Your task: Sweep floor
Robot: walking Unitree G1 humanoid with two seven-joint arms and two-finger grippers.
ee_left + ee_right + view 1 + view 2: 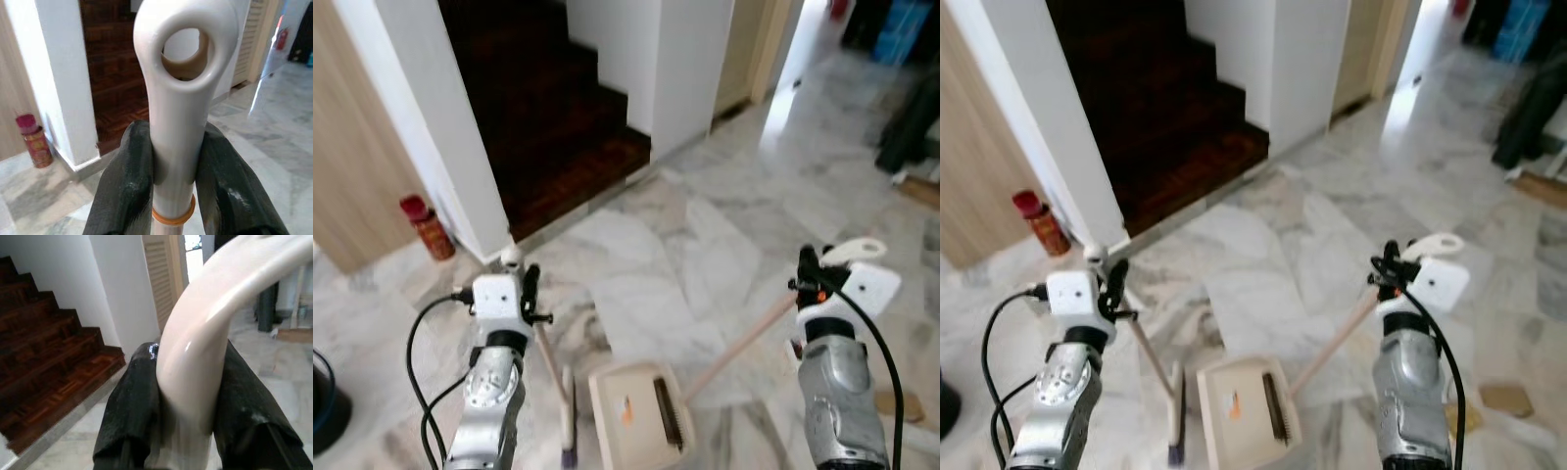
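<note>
Broom: handle clamped between the left gripper's two fingers just below the hanging-hole end; shaft slopes down to the bristle head on the marble floor, just left of the dustpan.
Dustpan: cream tray flat on the floor between the two arms, comb strip along its right side, a small orange mark inside; long handle rises diagonally to the right.
Right gripper: fingers closed tight on the dustpan handle's curved top end.
Surroundings: dark wooden stairs ahead left, white wall corner beside them, red canister at the wall base, black cable looping off the left arm.
Debris: none I can make out on the tiles near the pan.
Step, my read: broom and pan both in hand, sweeping stroke due.
How to do it well: keep the pan lip flat on the tiles, draw the bristles toward its open edge in short strokes, keep the shaft clear of the cable.
</note>
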